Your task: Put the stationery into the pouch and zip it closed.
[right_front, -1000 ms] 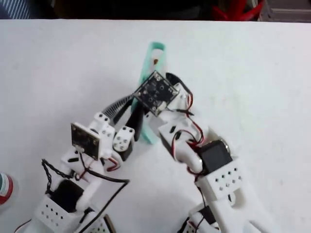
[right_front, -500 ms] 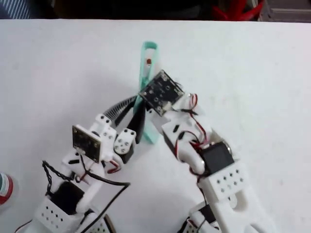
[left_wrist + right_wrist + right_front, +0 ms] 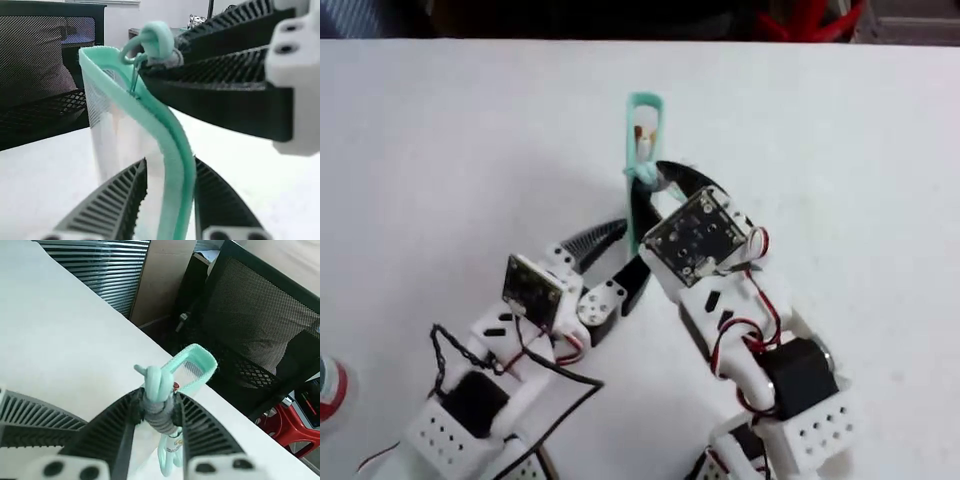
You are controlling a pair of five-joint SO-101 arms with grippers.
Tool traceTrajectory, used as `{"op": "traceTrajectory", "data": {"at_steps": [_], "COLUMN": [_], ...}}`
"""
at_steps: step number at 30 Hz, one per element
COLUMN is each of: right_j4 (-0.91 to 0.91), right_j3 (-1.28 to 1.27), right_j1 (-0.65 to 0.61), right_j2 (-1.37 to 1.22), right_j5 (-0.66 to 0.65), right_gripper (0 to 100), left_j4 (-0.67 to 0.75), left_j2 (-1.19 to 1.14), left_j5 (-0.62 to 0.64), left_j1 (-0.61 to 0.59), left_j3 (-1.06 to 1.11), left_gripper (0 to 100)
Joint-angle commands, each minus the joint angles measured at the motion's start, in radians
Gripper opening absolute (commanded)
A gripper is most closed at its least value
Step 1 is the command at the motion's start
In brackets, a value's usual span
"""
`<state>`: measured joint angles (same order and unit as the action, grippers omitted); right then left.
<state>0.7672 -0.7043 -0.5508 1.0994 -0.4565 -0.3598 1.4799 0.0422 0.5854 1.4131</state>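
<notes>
The pouch (image 3: 638, 135), clear mesh with a teal zipper band, stands on edge in the middle of the table. My left gripper (image 3: 623, 262) is shut on its near end; in the left wrist view the band (image 3: 172, 150) runs between the two black fingers (image 3: 117, 197). My right gripper (image 3: 653, 180) is shut on the knotted teal zipper pull (image 3: 644, 175) about midway along the top edge, seen close in the right wrist view as the pull (image 3: 157, 385) pinched in my right gripper (image 3: 159, 412). A small red item (image 3: 175, 385) shows inside the pouch (image 3: 192, 362).
A red, white and green roll (image 3: 328, 388) sits at the table's left edge. The white table (image 3: 840, 150) lies bare around both arms. Beyond the far edge stand a black mesh chair (image 3: 260, 335) and a red object (image 3: 810, 18).
The right arm has drawn back toward the front with the zipper pull in its grip. The pouch's far end swung slightly right, and the left arm shifted right with the near end.
</notes>
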Motion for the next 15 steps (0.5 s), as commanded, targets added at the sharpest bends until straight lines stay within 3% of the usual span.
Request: {"op": "traceTrajectory", "data": {"at_steps": [1,5,15], "right_j4": [0.047,0.165,0.441], "right_j3": [0.049,0.137,0.446], "right_j1": [-0.008,-0.025,-0.061], "right_j2": [0.018,0.031,-0.031], "right_j5": [0.003,0.005,0.005], "right_gripper": [1.9,1.9,1.8], "left_j4": [0.002,0.043,0.084], "left_j2": [0.004,0.002,0.002], "left_j5": [0.009,0.103,0.112], "left_j1": [0.021,-0.019,-0.058], "left_j3": [-0.002,-0.014,-0.002], "left_gripper": [15,15,15]}}
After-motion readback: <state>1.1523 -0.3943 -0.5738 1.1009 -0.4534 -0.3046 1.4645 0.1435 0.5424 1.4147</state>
